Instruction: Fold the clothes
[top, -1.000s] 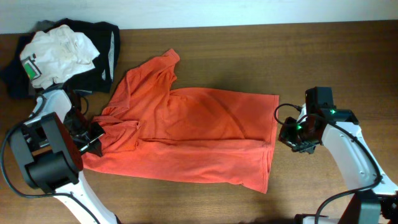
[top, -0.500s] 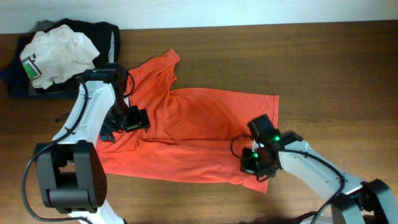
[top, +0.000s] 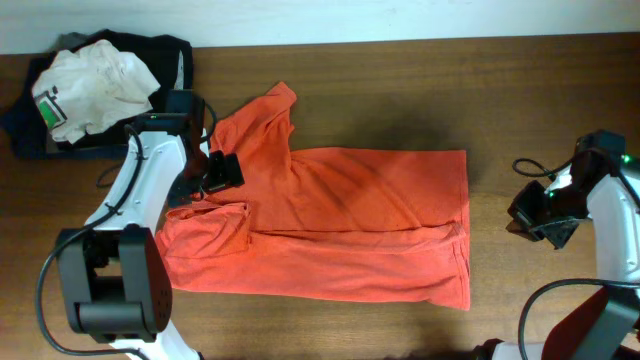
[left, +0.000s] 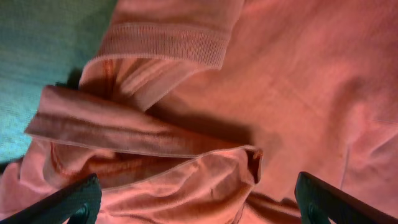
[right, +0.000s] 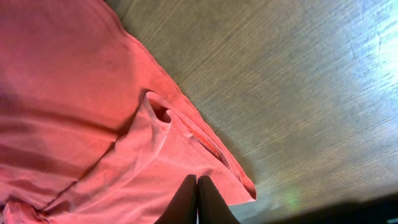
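An orange shirt (top: 340, 220) lies spread across the middle of the wooden table (top: 400, 90), its collar toward the back left and one sleeve (top: 205, 230) folded in at the left. My left gripper (top: 222, 172) hovers open over the bunched fabric beside the collar. In the left wrist view its dark fingertips (left: 74, 199) stand wide apart over rumpled orange cloth (left: 186, 180), holding nothing. My right gripper (top: 532, 215) hovers well above bare wood to the right of the shirt's edge. It is shut and empty (right: 197, 186), with the shirt's hem corner (right: 236, 180) lying just beyond its tips.
A pile of other clothes sits at the back left corner: a white garment (top: 90, 85) on top of a black one (top: 175, 65). The table's front edge runs close below the shirt's hem.
My right gripper has pulled away from the shirt's lower hem to the right, over bare wood. The shirt's right edge has shifted right and lies flatter. My left gripper stays near the collar.
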